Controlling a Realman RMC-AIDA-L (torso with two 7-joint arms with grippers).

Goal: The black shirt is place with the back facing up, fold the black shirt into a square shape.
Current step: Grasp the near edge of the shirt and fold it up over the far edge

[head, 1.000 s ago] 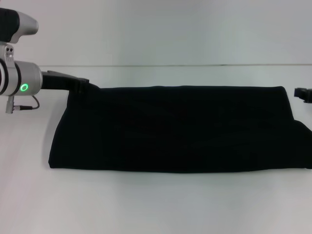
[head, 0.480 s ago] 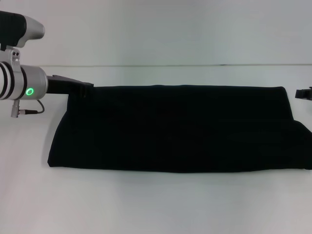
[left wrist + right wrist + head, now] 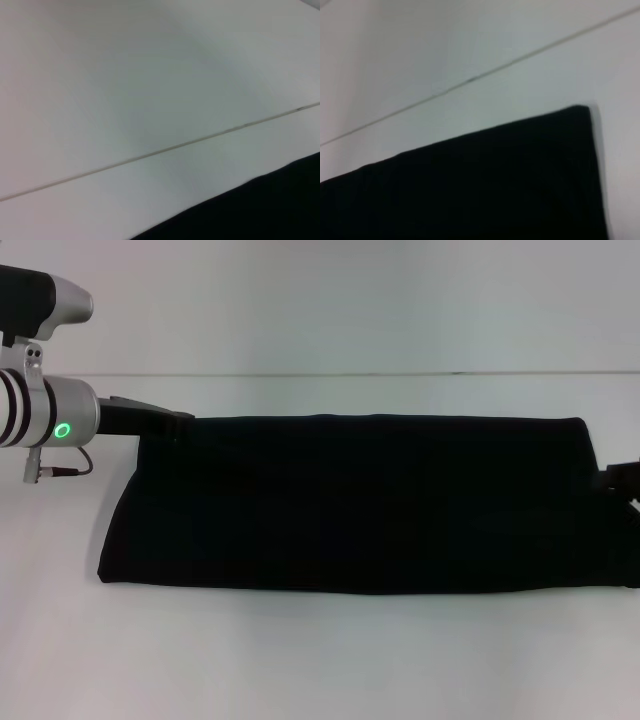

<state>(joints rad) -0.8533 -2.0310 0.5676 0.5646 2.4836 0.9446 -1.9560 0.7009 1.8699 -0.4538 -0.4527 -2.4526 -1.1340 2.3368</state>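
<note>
Lying across the white table (image 3: 320,660), the black shirt (image 3: 360,505) is seen folded into a long, wide band that runs from the robot's left side to the right edge of the head view. Its far edge is nearly straight, while its near edge slopes outward at the left end and bulges a little at the right end. No lettering is shown on the upward face.

The left gripper (image 3: 172,420) is held at the shirt's far left corner, touching or just over the cloth; whether anything is pinched there cannot be told, since black fingers and black fabric merge. The silver wrist with a green light is seen behind it, out over the bare table. In the left wrist view only a dark edge of the shirt (image 3: 265,210) and the table (image 3: 125,100) with a thin seam line are shown.

The right gripper (image 3: 622,478) is seen at the shirt's right end, partly cut off by the picture's edge, so its finger opening cannot be told. In the right wrist view a far corner of the shirt (image 3: 485,185) is shown against the table (image 3: 445,45).
</note>
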